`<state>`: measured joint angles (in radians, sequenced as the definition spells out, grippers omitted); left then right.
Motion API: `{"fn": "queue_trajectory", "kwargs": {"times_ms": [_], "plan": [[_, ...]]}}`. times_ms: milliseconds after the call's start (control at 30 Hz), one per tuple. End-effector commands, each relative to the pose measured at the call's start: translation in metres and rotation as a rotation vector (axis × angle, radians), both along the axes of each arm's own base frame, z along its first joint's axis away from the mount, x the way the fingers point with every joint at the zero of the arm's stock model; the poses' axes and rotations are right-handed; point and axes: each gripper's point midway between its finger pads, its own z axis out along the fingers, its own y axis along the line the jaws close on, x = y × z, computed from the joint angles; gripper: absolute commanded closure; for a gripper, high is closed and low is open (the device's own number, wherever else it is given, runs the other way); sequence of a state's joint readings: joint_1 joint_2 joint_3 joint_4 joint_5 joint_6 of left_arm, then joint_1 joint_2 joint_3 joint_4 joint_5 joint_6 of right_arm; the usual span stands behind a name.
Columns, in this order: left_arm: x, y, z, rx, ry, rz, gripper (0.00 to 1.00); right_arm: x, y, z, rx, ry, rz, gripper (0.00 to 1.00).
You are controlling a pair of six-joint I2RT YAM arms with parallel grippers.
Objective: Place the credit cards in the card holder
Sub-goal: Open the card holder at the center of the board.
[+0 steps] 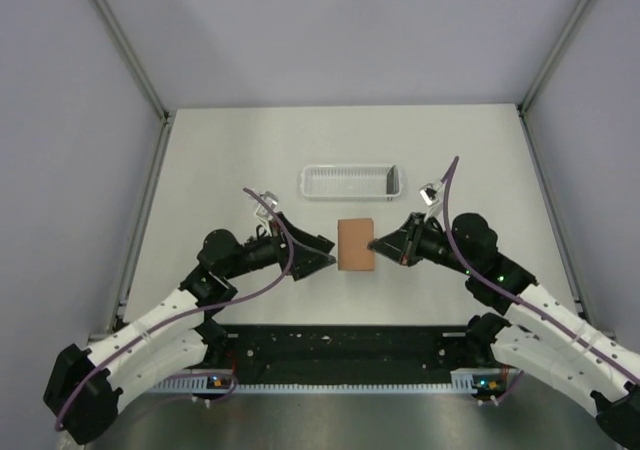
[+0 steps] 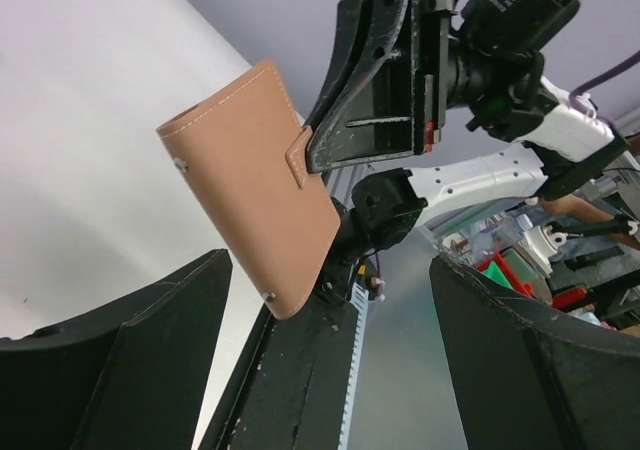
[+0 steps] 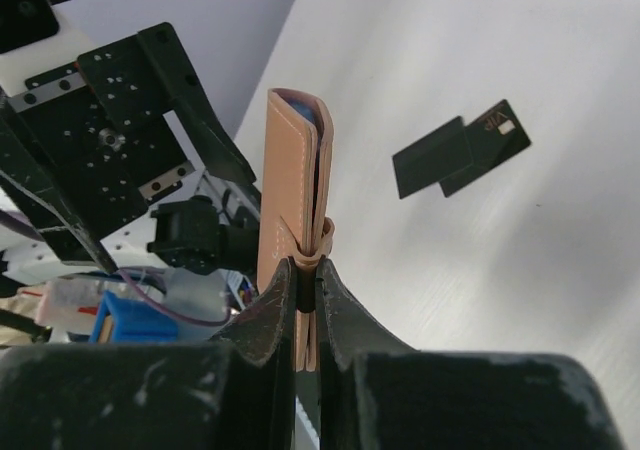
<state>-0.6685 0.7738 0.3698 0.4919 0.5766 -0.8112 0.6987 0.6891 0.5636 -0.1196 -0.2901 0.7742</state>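
The closed reddish-brown card holder [image 1: 355, 244] hangs in the air at mid-table, held by its clasp edge in my right gripper [image 1: 374, 242]. The right wrist view shows it edge-on [image 3: 292, 180], with my right gripper [image 3: 308, 282] shut on its strap side. On the table beyond it lie two black credit cards [image 3: 460, 150], overlapping, one with a white mark. They are hidden in the top view. My left gripper [image 1: 328, 257] stands open just left of the card holder [image 2: 245, 185]. Its fingers [image 2: 130, 360] are wide apart level with it, touching nothing.
A white slatted plastic tray [image 1: 350, 180] sits behind the card holder toward the back of the table. Grey walls close in the table on the left, right and back. The arms' black base rail [image 1: 340, 345] runs along the near edge.
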Motion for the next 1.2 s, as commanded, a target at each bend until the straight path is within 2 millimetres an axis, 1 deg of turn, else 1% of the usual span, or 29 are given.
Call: {"fn": "queue_trajectory", "kwargs": {"times_ms": [0,200,400,600,733,833,900,933,967,1000,1100,1133,1167], "plan": [[-0.013,-0.001,0.029,-0.085,-0.089,-0.071,0.14,-0.010,0.019,0.049,0.217,-0.073,0.094,1.00],[-0.012,-0.003,0.017,-0.060,-0.070,-0.075,0.15,-0.017,0.019,0.057,0.289,-0.080,0.117,1.00],[-0.010,-0.004,0.022,-0.070,-0.077,-0.073,0.16,-0.020,0.022,0.058,0.328,-0.068,0.139,1.00],[-0.012,-0.008,0.026,-0.085,-0.075,-0.106,0.26,-0.017,0.024,0.060,0.358,-0.064,0.132,1.00],[-0.014,-0.009,0.027,-0.087,-0.080,-0.112,0.32,-0.016,0.026,0.059,0.360,-0.054,0.137,1.00],[-0.015,-0.010,0.029,-0.090,-0.083,-0.117,0.47,-0.016,0.028,0.058,0.361,-0.048,0.141,1.00],[-0.017,-0.010,0.030,-0.089,-0.086,-0.122,0.62,-0.016,0.028,0.057,0.355,-0.047,0.141,1.00],[-0.016,-0.011,0.030,-0.088,-0.092,-0.123,0.75,-0.016,0.028,0.057,0.354,-0.050,0.141,1.00],[-0.017,-0.011,0.031,-0.087,-0.095,-0.126,0.91,-0.016,0.027,0.057,0.351,-0.055,0.141,1.00],[-0.018,-0.011,0.031,-0.082,-0.099,-0.132,1.00,-0.016,0.027,0.059,0.349,-0.062,0.142,0.98],[-0.016,-0.011,0.028,-0.041,-0.129,-0.108,1.00,-0.015,0.023,0.066,0.316,-0.094,0.124,0.60],[-0.013,-0.010,0.024,-0.002,-0.152,-0.079,1.00,-0.014,0.020,0.067,0.292,-0.101,0.109,0.51],[-0.005,-0.007,0.020,0.051,-0.173,-0.013,1.00,-0.013,0.017,0.073,0.275,-0.121,0.094,0.45]]}}
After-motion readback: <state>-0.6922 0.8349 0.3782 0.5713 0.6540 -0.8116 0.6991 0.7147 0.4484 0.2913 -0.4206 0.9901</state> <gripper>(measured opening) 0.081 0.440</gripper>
